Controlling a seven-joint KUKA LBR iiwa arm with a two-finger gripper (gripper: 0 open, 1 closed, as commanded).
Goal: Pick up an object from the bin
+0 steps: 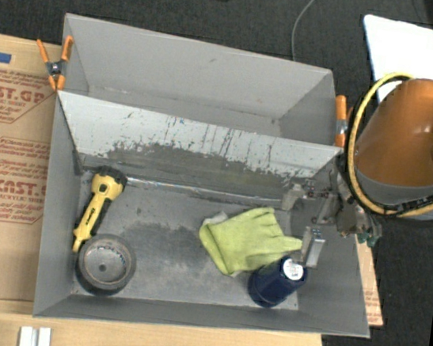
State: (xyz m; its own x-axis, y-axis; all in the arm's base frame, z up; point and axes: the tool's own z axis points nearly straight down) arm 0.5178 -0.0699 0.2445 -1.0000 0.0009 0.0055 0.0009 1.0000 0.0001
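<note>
Farthest to the left of the end effector [311, 249], a yellow-handled tool [96, 207] lies on the floor of the grey bin [197, 85]. A grey roll of tape [105, 263] sits at its lower end, touching or nearly so. Nearer, just left of the end effector, is a crumpled yellow-green cloth [243, 240], whose right edge reaches under it. Just below and slightly left is a dark blue rounded container [268, 287] with a white cap [292, 270], which rests against the cloth. The likely target is one of these two; I cannot tell which. Nor can I tell whether the end effector is apart or together.

The risks, as I judge them:
- A descent here could pinch cloth and container together.
- It could nudge the rounded container so that it rolls off.
- A loose fold of cloth may slip free on lifting.
- The bin's right wall is close.
</note>
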